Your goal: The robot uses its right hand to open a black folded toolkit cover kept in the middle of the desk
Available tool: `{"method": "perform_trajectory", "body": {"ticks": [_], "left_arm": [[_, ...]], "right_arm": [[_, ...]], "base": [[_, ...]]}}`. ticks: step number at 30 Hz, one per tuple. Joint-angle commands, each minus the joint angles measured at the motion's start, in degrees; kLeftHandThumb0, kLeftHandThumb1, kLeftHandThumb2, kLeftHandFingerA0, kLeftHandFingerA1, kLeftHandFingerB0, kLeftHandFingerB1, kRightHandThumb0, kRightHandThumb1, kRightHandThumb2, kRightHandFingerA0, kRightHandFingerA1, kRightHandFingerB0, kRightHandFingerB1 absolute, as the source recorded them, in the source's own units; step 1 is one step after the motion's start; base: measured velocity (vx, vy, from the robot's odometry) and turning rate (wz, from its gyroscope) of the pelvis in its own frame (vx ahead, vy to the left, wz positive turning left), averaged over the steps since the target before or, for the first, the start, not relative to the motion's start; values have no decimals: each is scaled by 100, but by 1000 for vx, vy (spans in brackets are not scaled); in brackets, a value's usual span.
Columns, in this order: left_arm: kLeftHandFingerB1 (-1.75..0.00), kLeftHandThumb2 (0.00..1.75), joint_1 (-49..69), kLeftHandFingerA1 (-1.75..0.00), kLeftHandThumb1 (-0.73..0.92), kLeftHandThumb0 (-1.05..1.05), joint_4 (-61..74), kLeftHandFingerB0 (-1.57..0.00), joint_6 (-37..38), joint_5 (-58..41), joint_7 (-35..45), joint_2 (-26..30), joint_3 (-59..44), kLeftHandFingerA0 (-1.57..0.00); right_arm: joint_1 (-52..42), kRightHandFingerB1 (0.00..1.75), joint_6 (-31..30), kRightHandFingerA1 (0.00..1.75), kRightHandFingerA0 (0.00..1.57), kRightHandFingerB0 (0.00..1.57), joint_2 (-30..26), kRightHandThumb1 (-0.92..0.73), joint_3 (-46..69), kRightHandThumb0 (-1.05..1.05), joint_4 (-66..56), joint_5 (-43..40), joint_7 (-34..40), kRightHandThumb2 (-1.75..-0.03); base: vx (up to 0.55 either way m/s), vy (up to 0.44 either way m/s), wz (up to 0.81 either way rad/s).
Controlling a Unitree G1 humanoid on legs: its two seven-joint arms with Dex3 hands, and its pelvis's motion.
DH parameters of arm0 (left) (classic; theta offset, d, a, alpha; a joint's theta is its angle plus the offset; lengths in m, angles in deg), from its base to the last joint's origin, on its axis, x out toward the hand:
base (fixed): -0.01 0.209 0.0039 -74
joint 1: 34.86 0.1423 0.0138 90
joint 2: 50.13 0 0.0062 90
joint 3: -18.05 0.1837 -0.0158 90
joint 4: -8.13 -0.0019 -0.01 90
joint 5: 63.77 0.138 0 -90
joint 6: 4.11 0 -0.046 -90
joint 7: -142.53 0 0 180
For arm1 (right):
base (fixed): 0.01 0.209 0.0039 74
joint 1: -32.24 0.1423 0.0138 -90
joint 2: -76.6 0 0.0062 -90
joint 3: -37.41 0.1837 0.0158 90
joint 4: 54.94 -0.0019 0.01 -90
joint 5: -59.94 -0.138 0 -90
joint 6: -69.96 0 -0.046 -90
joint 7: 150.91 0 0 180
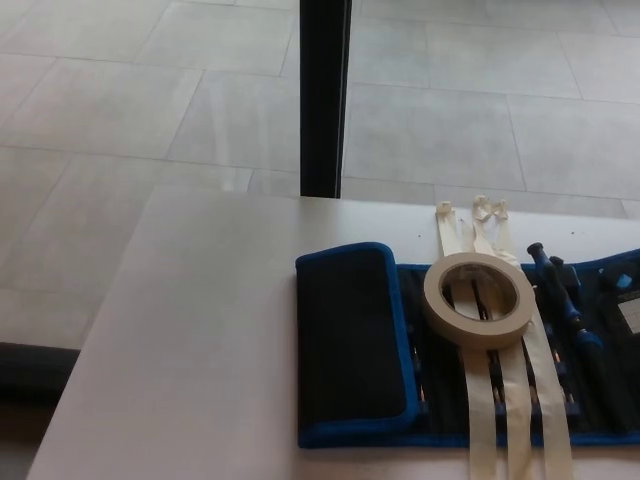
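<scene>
So the toolkit cover (470,350) is sitting on the white desk (190,330), toward the right and near edge of the head view, running off the right side of the frame. It's black fabric with a bright blue trim all the way around. The left end flap (350,340) is folded over onto itself, a plain dark panel with rounded blue-edged corners, while the rest to the right lies flat and open, showing a row of slots with tools tucked in. A couple of blue-and-black tool handles (560,285) poke up near the top right. A roll of cream masking tape (478,298) lies flat right on top of the open part, just beside the folded flap, and long strips of the same tape (500,390) run top to bottom across the kit, their ends stuck to the desk above it. Behind the desk there's a grey tiled floor (120,110) and a black upright post (324,95). Neither robot hand shows anywhere, so there's nothing to say about what the fingers are doing.
</scene>
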Motion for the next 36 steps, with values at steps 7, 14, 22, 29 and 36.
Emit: {"method": "perform_trajectory", "body": {"ticks": [7,14,22,29,36], "left_arm": [[-110,141,86,-110,11,-96,-35,-39,0,-107,-63,117,-203,-42],[-109,146,111,-112,10,-91,-29,-35,-36,-129,-176,71,-326,-46],[-91,142,126,-103,26,-100,10,-21,-9,-80,-214,47,-280,-47],[-96,146,213,-105,26,-104,-12,-25,70,-126,-139,85,-365,-44],[-93,147,178,-108,26,-96,30,-20,-10,-213,-70,108,-499,-51]], "right_arm": [[-700,64,724,132,103,35,103,-61,1198,-54,1360,-1375,210,-99],[-1072,68,848,110,75,36,270,-59,835,-50,1474,-1497,-253,-100],[-1245,61,1327,86,80,40,333,-59,170,-45,1647,-1595,-493,-100],[-1477,56,1515,99,74,62,408,-78,-346,-43,1656,-1658,-907,-62],[-1811,65,1764,116,92,85,466,-71,-1307,-52,1477,-1322,-1088,-62]], "base": [[0,0,0],[0,0,0],[0,0,0],[0,0,0],[0,0,0]]}}
